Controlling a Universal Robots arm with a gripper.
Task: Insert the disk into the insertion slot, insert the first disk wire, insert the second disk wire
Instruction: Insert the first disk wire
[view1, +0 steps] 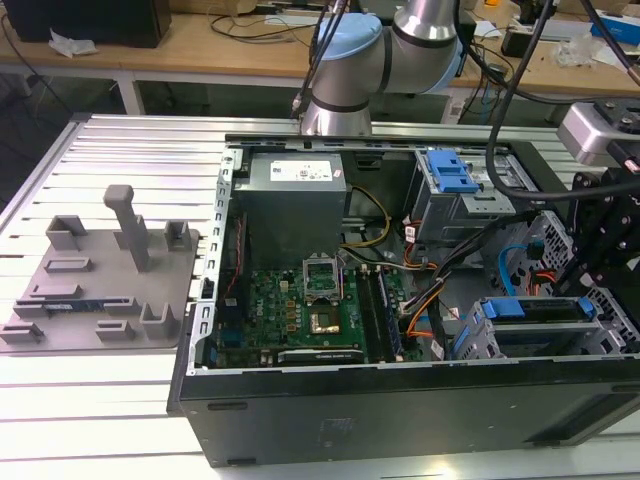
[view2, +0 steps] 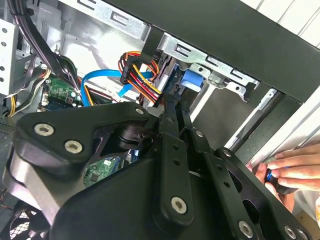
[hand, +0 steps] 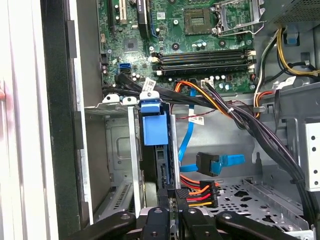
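The disk (hand: 151, 125), in its bright blue frame, sits inside the insertion slot (hand: 117, 150), a grey metal cage. In the exterior view the disk (view1: 530, 310) lies in the cage (view1: 478, 338) at the case's near right corner. My gripper (hand: 174, 200) is at the disk's rear edge, shut on the black connector of the red, orange and yellow wire (hand: 200, 192). In the second wrist view the same gripper (view2: 172, 107) and wire bundle (view2: 142, 75) are pressed close to the blue frame (view2: 192, 80). A blue flat wire (hand: 212, 162) hangs loose beside it, unplugged.
The open computer case (view1: 400, 420) holds a green motherboard (view1: 300, 305), a grey power supply (view1: 295, 185) and a taller bay with a blue latch (view1: 450, 175). Black cable bundles (hand: 260, 130) cross near the cage. A person's hand (view2: 292, 170) rests outside the case wall. A grey fixture plate (view1: 100, 280) lies at the exterior view's left.
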